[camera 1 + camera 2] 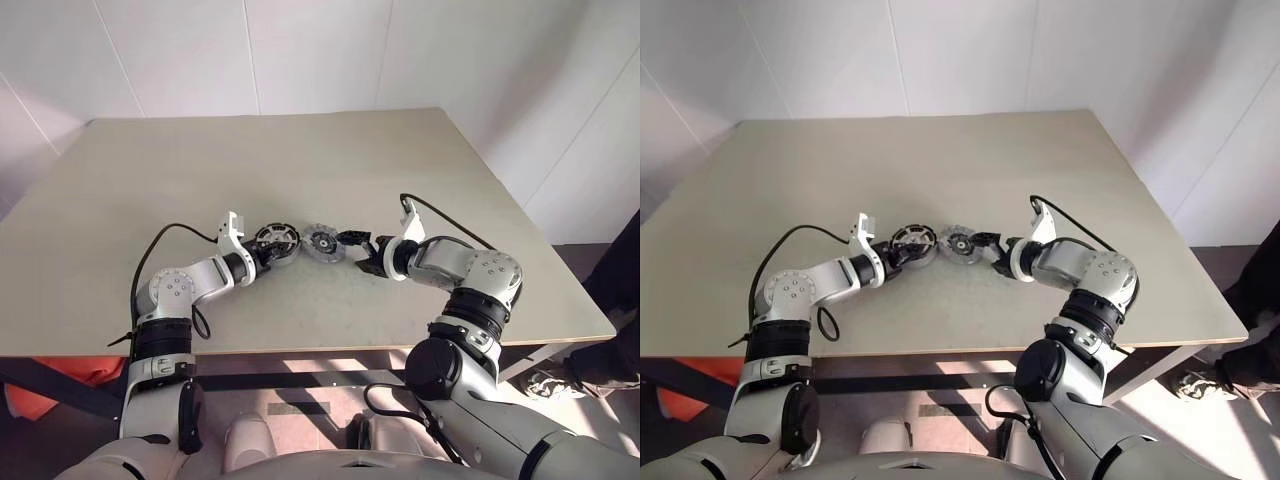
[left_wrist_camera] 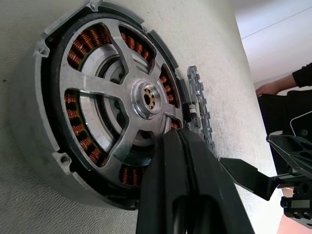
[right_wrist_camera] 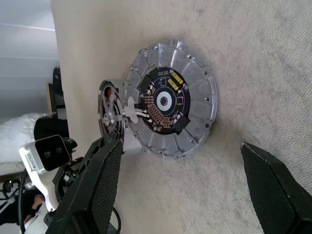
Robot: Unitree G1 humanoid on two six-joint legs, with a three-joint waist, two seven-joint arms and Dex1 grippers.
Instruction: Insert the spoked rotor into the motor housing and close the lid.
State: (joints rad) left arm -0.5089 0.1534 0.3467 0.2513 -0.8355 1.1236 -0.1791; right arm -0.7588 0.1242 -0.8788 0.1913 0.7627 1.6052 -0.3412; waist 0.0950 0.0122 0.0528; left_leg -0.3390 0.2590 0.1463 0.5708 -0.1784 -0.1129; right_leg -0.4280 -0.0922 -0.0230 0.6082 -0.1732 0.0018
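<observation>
The motor housing point(image 2: 46, 97) lies flat on the table with copper-red windings around its inside. Inside it sits the spoked rotor point(image 2: 124, 73), black rim and pale grey spokes around a central hub. My left gripper point(image 2: 179, 134) is shut with nothing between its fingers, its tips over the rotor; in the head view its fingers overlap the housing point(image 1: 277, 243). The lid point(image 3: 195, 105), a ribbed grey disc with a dark circuit board at its centre, lies right beside the housing. My right gripper point(image 3: 190, 190) stands wide open just short of the lid point(image 1: 322, 243), apart from it.
The beige table point(image 1: 300, 160) has bare room behind and to both sides of the parts. Its front edge runs close below my arms. A person's leg and shoe point(image 1: 610, 300) stand past the table's right corner. Something orange point(image 1: 60, 375) lies under the table at the left.
</observation>
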